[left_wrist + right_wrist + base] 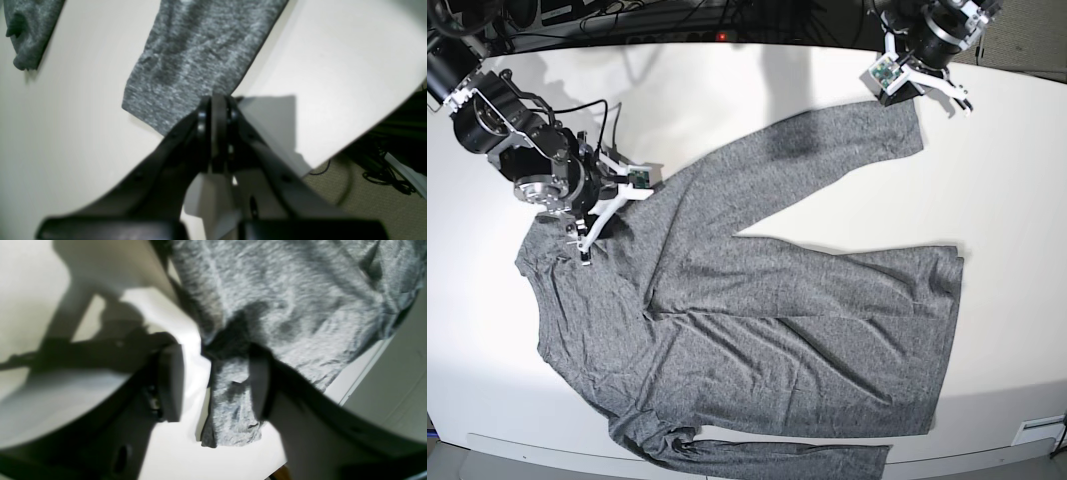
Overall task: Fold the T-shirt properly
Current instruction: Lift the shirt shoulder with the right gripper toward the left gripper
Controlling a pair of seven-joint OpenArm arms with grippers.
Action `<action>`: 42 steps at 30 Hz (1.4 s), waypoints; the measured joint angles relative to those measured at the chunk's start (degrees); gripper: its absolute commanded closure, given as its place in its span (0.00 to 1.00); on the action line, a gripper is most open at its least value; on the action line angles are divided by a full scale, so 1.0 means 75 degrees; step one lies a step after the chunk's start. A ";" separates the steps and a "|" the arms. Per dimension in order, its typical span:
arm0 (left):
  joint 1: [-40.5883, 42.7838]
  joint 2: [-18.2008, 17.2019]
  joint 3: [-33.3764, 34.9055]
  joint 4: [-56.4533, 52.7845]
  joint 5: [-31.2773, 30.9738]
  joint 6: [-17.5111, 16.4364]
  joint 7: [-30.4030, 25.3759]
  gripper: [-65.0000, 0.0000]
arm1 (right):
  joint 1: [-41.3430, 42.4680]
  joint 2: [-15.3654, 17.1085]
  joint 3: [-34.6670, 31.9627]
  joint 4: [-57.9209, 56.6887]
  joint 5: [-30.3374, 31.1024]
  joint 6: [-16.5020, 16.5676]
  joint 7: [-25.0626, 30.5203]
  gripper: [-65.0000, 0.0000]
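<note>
t-shirt [767, 330] spread on worktop [1007, 180]; left end effector [218, 100] closed at sleeve cuff, grip uncertain; right end effector [213, 380] apart, straddling shoulder fabric. likely next: pinch, then fold.

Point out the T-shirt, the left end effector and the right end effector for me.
T-shirt [777, 330]: base view, on the flat body panel.
Left end effector [218, 100]: left wrist view, at the shut fingertips beside the sleeve end.
Right end effector [217, 380]: right wrist view, between fingertips straddling bunched fabric.

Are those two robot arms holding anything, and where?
Left tool: shut at the grey knit shirt's sleeve cuff; a grip cannot be told. Right tool: open around a shirt edge, not gripping.
</note>
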 measured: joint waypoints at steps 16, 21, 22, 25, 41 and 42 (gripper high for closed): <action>0.0000 0.0000 0.0000 0.0000 0.0000 0.0003 -0.0006 1.00 | 0.0000 -0.0565 0.0012 -0.0527 0.0029 -0.0105 0.0058 0.77; 0.0000 0.0000 0.0000 0.0000 0.0000 0.0006 -0.0003 1.00 | -0.0102 -0.0568 0.0006 -0.0545 0.0029 -0.0105 -0.0032 0.98; 0.0003 0.0000 0.0000 0.0000 0.0000 0.0006 -0.0003 1.00 | -0.0096 -0.0568 0.0006 -0.0542 0.0029 -0.0105 -0.0119 0.98; 0.0000 0.0000 0.0000 0.0000 0.0000 0.0006 -0.0006 1.00 | -0.0093 -0.0568 0.0006 -0.0446 0.0029 -0.0108 -0.0385 0.98; 0.0061 -0.0003 0.0003 0.0723 0.0006 -0.0052 0.0184 1.00 | -0.0125 -0.0565 -0.0029 0.0169 0.0772 -0.1757 -0.1559 1.00; 0.0064 -0.0003 0.0000 0.0752 0.0006 -0.0052 0.0172 1.00 | -0.0125 -0.0568 -0.0029 0.0184 0.0772 -0.1824 -0.1562 1.00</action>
